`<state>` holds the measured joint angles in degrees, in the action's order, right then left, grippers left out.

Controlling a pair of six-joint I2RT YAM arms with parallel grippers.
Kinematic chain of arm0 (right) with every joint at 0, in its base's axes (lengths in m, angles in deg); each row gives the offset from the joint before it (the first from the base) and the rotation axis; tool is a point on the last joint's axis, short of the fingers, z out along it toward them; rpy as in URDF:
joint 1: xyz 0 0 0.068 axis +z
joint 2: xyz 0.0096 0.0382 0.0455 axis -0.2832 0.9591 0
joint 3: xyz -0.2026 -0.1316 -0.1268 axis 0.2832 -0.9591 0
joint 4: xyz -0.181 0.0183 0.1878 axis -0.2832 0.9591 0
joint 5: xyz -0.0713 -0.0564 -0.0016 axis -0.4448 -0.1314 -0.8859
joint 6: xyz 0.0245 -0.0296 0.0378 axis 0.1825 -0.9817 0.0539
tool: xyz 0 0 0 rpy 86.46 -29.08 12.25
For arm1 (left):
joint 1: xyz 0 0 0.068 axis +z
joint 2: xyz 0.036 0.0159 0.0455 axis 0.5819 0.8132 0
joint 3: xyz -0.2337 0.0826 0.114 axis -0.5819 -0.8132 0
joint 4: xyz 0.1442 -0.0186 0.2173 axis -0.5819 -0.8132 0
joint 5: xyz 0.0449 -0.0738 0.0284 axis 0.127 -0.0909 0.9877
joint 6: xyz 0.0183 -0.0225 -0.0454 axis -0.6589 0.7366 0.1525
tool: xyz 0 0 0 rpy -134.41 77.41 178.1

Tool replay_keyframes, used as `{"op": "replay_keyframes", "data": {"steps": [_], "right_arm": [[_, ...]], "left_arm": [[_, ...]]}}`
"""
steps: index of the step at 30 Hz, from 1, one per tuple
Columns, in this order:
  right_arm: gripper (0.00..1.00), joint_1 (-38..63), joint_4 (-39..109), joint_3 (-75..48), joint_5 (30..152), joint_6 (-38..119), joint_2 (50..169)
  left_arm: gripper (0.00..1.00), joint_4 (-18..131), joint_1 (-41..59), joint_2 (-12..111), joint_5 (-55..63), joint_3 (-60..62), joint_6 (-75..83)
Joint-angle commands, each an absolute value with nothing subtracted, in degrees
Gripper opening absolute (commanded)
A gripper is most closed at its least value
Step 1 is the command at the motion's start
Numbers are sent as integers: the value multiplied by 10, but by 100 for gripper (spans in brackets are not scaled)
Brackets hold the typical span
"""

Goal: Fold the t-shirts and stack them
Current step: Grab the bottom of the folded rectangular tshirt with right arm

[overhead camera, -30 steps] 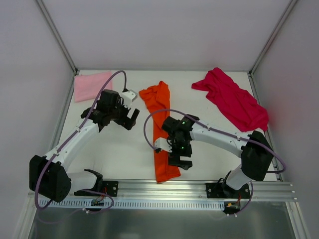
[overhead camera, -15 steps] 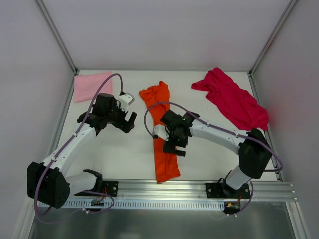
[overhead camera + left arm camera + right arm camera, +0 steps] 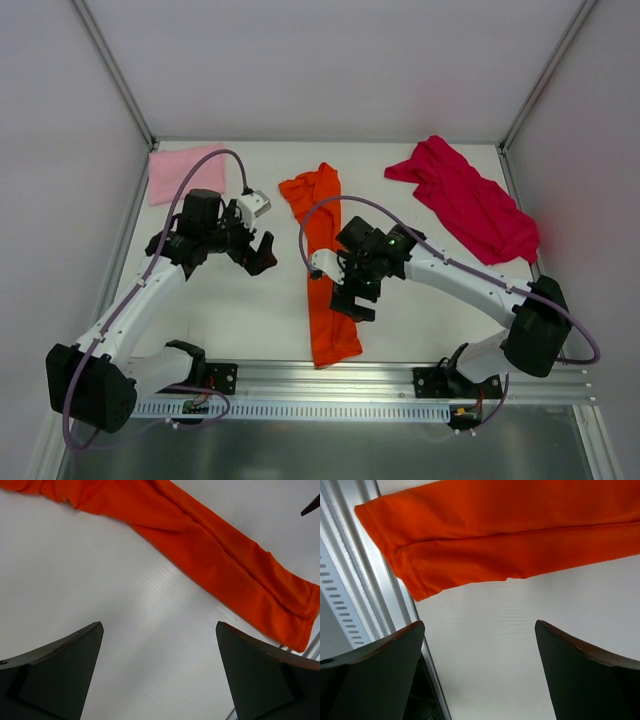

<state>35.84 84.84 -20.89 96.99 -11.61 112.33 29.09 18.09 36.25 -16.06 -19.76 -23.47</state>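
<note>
The orange t-shirt lies folded into a long narrow strip running from the table's middle back to the front rail. It also shows in the left wrist view and the right wrist view. The light pink t-shirt lies folded flat at the back left. The magenta t-shirt lies crumpled at the back right. My left gripper is open and empty above bare table left of the orange strip. My right gripper is open and empty, just right of the strip's near half.
A metal rail runs along the table's front edge by the arm bases. White walls with metal corner posts enclose the left, back and right sides.
My left gripper has stayed nearly where it was, left of the orange strip. My right gripper has lifted off the strip's near end and shifted a little back and left. The shirts have not moved.
</note>
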Motion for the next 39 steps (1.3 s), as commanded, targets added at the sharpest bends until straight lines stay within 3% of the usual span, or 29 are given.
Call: {"op": "replay_keyframes", "data": {"steps": [1,9,18,21,27,30,32,33,35,39], "right_arm": [[100,376,877,-221,1026,-130,1107],[100,412,887,-256,1079,-138,1084],[100,396,607,-299,712,-69,1083],[100,381,474,-324,495,-93,1073],[100,226,276,-356,404,-73,1061],[100,116,210,-386,452,-74,1011],[100,15,342,-355,559,-10,992],[100,-4,395,-337,660,4,995],[100,-20,508,-298,749,-21,1010],[100,-34,556,-389,901,-68,929]], "left_arm": [[99,287,189,376,-209,-197,-260],[99,282,217,358,-237,-189,-266],[99,296,256,307,-220,-200,-255],[99,301,265,301,-216,-203,-252],[99,317,277,289,-226,-216,-244],[99,316,281,293,-224,-216,-244],[99,311,283,296,-224,-213,-246],[99,309,284,295,-224,-212,-246],[99,304,286,292,-224,-214,-247],[99,312,287,280,-224,-226,-248]]}}
